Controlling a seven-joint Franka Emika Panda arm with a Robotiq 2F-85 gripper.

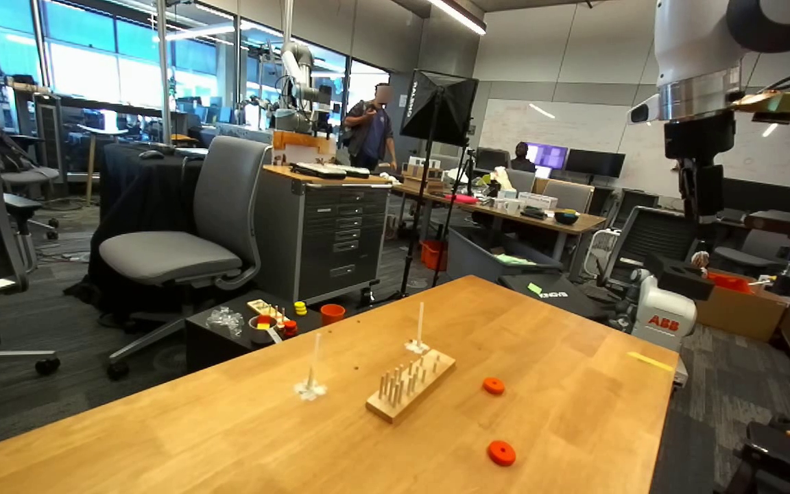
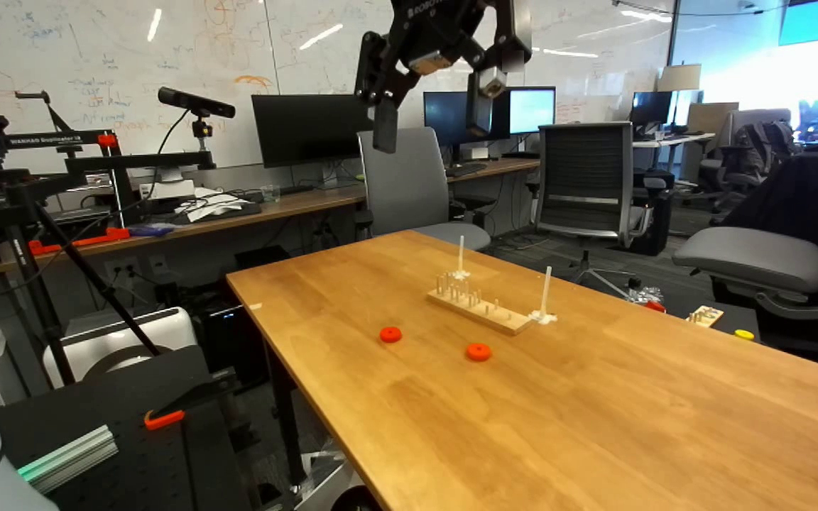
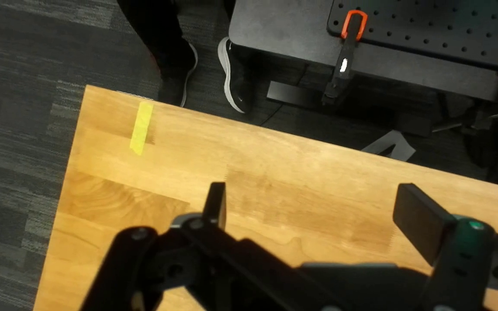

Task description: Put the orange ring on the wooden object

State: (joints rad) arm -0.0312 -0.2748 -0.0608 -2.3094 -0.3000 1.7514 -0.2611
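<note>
Two small orange-red rings lie flat and apart on the table. In an exterior view one orange ring (image 1: 494, 385) is nearer the wooden object and the other orange ring (image 1: 502, 453) is farther off. Both rings also show in an exterior view (image 2: 390, 334) (image 2: 478, 352). The wooden object (image 1: 414, 392) is a flat light-wood base with several thin upright pegs, and it also shows in an exterior view (image 2: 480, 310). My gripper (image 2: 432, 126) is high above the table. In the wrist view my gripper (image 3: 309, 203) is open with nothing between its fingers. The rings and wooden object are out of that view.
Two thin pale sticks (image 1: 317, 360) (image 1: 420, 326) stand on white feet beside the wooden object. A yellow tape strip (image 3: 141, 127) marks the table (image 3: 253, 142) near a corner. A black table with clamps (image 3: 352, 34) and a person's shoes (image 3: 231, 82) are beyond the edge.
</note>
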